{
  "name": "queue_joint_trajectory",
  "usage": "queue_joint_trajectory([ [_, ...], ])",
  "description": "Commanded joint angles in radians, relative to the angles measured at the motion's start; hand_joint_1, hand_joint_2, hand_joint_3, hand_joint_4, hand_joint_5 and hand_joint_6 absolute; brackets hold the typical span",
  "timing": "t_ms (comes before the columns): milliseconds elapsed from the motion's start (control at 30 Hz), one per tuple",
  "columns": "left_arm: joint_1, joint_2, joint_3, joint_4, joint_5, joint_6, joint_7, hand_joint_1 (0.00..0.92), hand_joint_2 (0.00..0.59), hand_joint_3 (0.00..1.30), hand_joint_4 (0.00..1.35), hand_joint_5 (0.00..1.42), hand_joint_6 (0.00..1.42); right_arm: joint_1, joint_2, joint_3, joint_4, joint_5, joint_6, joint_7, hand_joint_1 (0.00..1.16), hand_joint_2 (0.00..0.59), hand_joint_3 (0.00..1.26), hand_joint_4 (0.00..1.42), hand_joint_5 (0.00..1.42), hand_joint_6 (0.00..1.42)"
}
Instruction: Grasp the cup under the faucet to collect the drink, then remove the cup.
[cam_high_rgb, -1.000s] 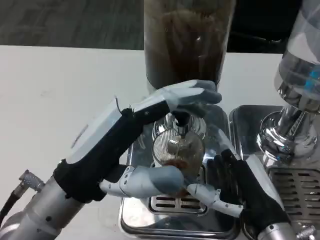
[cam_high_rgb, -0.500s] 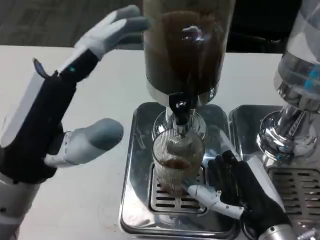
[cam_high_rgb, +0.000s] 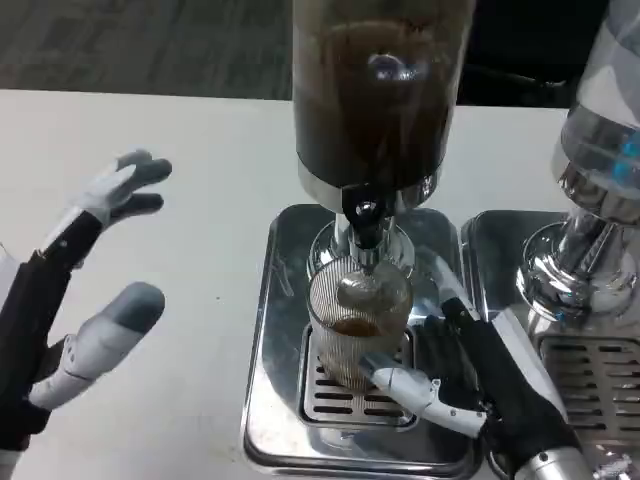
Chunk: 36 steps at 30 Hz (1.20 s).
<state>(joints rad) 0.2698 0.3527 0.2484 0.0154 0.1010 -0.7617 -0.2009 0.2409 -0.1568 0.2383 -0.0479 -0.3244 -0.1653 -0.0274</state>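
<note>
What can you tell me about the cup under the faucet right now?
The cup is a clear, ribbed tumbler that looks like glass or plastic. It stands upright on the slotted grate of the metal drip tray, directly below the black faucet of the dark drink dispenser. A shallow layer of brown drink sits in its bottom; the rest is unfilled. The right hand is open at its right side, the thumb near its lower front. The left hand is apart from it, off to the left.

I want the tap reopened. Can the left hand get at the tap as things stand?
Probably yes: the left hand is open over bare table, nothing lies between it and the tap, and the right hand is open beside the cup lower down.
</note>
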Motion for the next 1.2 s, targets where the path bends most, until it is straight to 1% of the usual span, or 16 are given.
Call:
queue_joint_trajectory([
  [33,0.025,0.011,-0.024,0.129,0.092,-0.001,0.031,0.000,0.129,0.17,0.02,0.17,0.08,-0.020,0.012,0.002,0.003,0.015,-0.020,0.008,0.64,0.212,0.00,0.00,0.00,0.00],
  [233,0.014,0.016,-0.064,0.245,0.137,-0.027,0.055,0.000,0.130,0.17,0.01,0.17,0.08,-0.030,0.016,0.005,0.013,0.019,-0.029,0.014,0.64,0.212,0.00,0.00,0.00,0.00],
  [400,0.000,0.040,-0.089,0.322,0.158,-0.047,0.073,0.000,0.130,0.18,0.01,0.17,0.07,-0.042,0.021,0.010,0.028,0.017,-0.037,0.017,0.64,0.212,0.00,0.00,0.00,0.00],
  [600,-0.008,0.060,-0.121,0.390,0.169,-0.071,0.097,0.000,0.130,0.20,0.02,0.18,0.07,-0.070,0.021,0.023,0.065,0.022,-0.042,0.046,0.64,0.212,0.00,0.00,0.00,0.00],
  [867,-0.010,0.064,-0.141,0.420,0.156,-0.081,0.119,0.000,0.130,0.21,0.03,0.19,0.09,-0.103,0.026,0.023,0.108,0.034,-0.048,0.062,0.65,0.211,0.00,0.00,0.00,0.00],
  [967,-0.009,0.065,-0.145,0.421,0.152,-0.080,0.124,0.000,0.130,0.21,0.03,0.19,0.09,-0.114,0.035,0.020,0.132,0.051,-0.052,0.063,0.65,0.210,0.00,0.00,0.00,0.00],
  [1100,-0.006,0.067,-0.147,0.420,0.154,-0.080,0.131,0.000,0.131,0.21,0.04,0.20,0.09,-0.128,0.043,0.017,0.163,0.063,-0.069,0.060,0.70,0.201,0.00,0.00,0.00,0.00],
  [1200,-0.004,0.067,-0.149,0.421,0.149,-0.078,0.133,0.000,0.131,0.21,0.04,0.20,0.09,-0.140,0.047,0.020,0.179,0.064,-0.083,0.058,0.71,0.199,0.00,0.00,0.00,0.00],
])
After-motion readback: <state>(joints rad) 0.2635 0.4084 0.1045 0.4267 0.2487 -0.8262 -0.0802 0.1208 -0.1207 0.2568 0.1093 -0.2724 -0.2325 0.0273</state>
